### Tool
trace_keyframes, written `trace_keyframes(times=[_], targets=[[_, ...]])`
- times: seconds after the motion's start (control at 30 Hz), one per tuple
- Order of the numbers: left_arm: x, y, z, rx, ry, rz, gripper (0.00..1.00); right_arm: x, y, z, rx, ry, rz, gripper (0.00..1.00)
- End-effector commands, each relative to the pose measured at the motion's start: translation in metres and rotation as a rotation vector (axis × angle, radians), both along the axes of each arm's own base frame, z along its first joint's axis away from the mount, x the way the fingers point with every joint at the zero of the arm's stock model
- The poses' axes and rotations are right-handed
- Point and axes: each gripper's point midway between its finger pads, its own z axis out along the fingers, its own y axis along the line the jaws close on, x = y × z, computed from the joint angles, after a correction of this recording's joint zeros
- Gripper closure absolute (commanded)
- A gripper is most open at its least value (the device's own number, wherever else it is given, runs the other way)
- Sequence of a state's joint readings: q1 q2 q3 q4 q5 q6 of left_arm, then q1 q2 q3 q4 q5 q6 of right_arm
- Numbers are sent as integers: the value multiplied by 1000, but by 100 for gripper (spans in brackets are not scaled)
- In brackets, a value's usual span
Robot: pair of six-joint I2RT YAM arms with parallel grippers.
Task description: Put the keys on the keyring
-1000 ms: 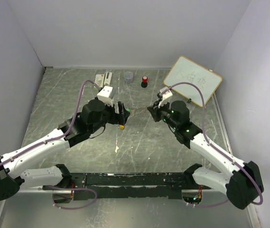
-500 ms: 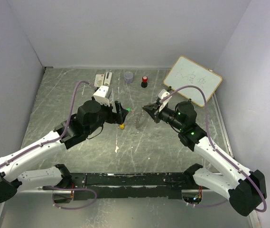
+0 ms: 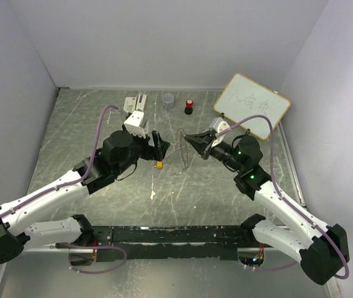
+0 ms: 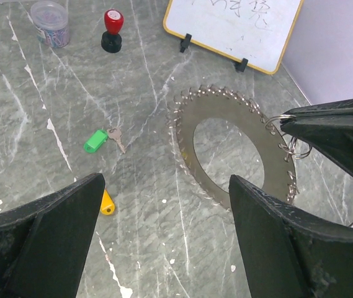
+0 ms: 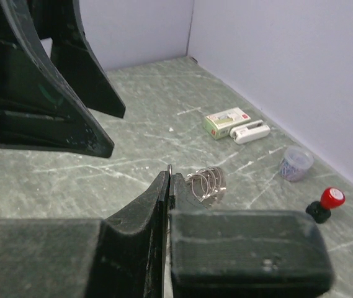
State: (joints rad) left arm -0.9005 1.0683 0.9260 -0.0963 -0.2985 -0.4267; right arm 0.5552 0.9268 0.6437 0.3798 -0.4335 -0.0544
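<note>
Right gripper [image 4: 285, 124]: jaws clamped on rim of keyring [image 4: 192, 121], held on edge. Left gripper [image 3: 160, 146]: jaws spread wide, empty, above green key [image 4: 94, 140] and yellow key [image 4: 107, 203], both flat on bench [image 4: 40, 81] near keyring.

Grey-green bench [image 4: 145, 186], veined and flecked white. Silvery keyring [image 4: 226, 105]. Bright green key [image 4: 94, 140]; yellow-orange key [image 4: 107, 203]. Red-capped black knob [image 4: 111, 30] near far edge. White board [image 4: 232, 25], yellow-framed, far right corner.

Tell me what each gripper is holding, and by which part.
The right gripper is shut on the large silvery toothed metal keyring, pinching its outer rim beside the small wire loops. The left gripper is open and holds nothing.
</note>
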Motion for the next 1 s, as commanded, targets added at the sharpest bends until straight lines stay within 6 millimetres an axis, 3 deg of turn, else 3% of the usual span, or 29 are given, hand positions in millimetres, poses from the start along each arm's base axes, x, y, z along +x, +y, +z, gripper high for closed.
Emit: trace_keyframes(times=[0.0,0.53,0.97], targets=[[1,-8,15,-45,-46,-30,8,-5,4,34,105,-82,37,100],[5,-8,50,-88,-192,-42,9,-6,14,45,189,-43,91,100],[5,-14,38,-70,-159,-60,11,0,5,32,170,15,19,100]])
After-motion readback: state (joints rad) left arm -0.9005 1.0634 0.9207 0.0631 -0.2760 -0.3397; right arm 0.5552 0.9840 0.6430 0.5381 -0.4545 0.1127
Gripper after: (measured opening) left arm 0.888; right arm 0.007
